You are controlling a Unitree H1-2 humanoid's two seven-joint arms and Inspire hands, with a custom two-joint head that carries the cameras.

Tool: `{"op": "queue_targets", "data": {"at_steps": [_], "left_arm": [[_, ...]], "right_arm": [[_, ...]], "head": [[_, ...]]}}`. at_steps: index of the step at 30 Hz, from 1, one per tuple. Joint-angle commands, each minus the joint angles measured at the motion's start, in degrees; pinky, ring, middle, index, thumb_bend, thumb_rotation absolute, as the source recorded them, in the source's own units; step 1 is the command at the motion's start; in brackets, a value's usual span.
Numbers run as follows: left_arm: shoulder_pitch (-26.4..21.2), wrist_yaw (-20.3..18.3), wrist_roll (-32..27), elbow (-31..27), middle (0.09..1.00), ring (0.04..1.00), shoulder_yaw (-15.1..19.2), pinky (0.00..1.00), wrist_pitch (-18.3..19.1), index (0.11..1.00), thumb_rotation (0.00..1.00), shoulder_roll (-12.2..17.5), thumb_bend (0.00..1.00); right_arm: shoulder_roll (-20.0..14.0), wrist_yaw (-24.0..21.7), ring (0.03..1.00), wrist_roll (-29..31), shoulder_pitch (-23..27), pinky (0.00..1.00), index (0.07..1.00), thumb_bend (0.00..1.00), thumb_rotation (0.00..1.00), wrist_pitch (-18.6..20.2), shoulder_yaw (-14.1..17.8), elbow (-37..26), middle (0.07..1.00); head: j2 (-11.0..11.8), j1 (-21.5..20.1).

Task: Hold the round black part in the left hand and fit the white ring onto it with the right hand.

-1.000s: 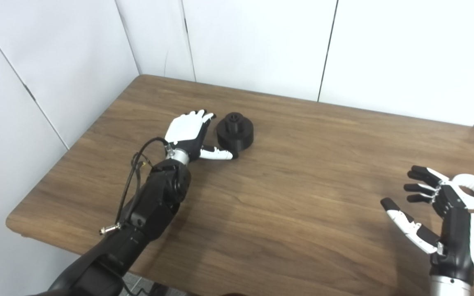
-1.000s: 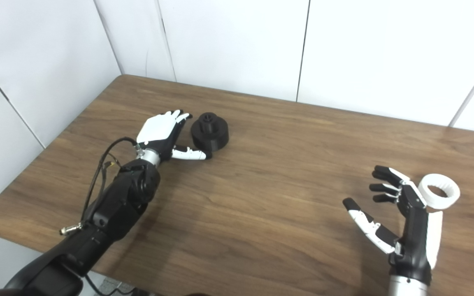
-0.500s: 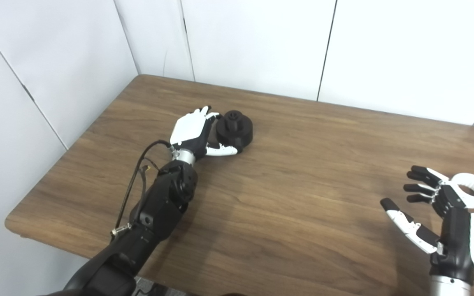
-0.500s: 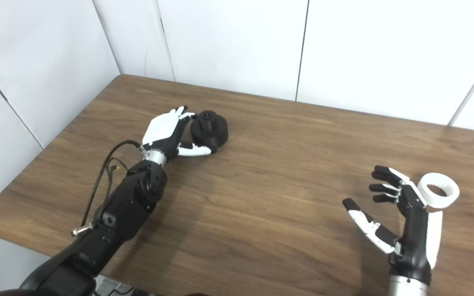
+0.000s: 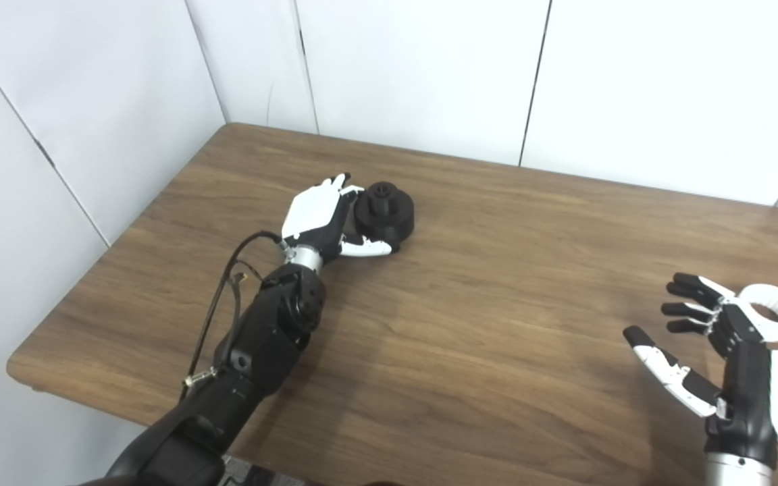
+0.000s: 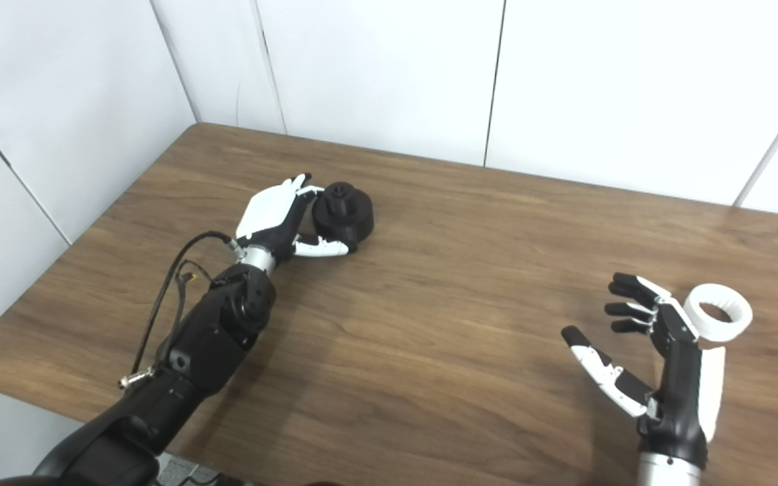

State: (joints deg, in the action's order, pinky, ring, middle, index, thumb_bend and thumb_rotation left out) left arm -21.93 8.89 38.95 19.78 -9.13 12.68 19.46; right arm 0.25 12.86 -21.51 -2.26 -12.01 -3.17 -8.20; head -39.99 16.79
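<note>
The round black part [image 5: 386, 217] sits on the wooden table, left of centre, with a small hub on top. My left hand [image 5: 321, 219] is against its left side, fingers apart and curving round it, thumb lying along its front; the hand is open and has no grip on it. The white ring [image 6: 720, 320] lies flat on the table at the far right. My right hand [image 6: 652, 361] hovers just left of the ring, palm facing left, fingers partly curled, holding nothing.
The wooden table [image 5: 483, 324] has its front edge near the bottom left of the picture. White wall panels [image 5: 416, 74] stand close behind its far edge and along its left side. A black cable [image 5: 217, 307] loops off my left forearm.
My left hand has moved forward and right until its fingers and thumb reach round the black part. The right hand and the ring have stayed where they were.
</note>
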Motion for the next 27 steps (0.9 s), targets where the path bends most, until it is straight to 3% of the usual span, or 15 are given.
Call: {"op": "queue_targets", "data": {"at_steps": [1,11,27], "left_arm": [[-3.21,2.38,-0.29,0.43,1.0,1.0,0.63,1.0,-1.68,0.696,0.34,0.57,0.94],[-3.17,3.67,-1.09,0.92,1.0,1.0,0.5,1.0,-2.37,0.658,0.31,0.6,0.94],[-0.36,1.37,-2.16,-1.94,1.0,1.0,-0.44,1.0,-1.91,0.641,0.28,-0.37,0.96]], "right_arm": [[-0.79,-0.43,0.607,-0.01,-2.54,0.51,0.699,0.71,0.23,-0.37,0.39,0.02,0.688],[-0.79,-0.8,0.606,0.02,-2.45,0.51,0.699,0.71,0.23,-0.05,0.56,-0.26,0.689],[-0.85,-1.53,0.604,0.06,-2.58,0.51,0.7,0.71,0.22,1.03,0.71,-1.25,0.689]], "head": [[-0.01,0.04],[-0.39,0.07],[-0.81,-0.07]]}}
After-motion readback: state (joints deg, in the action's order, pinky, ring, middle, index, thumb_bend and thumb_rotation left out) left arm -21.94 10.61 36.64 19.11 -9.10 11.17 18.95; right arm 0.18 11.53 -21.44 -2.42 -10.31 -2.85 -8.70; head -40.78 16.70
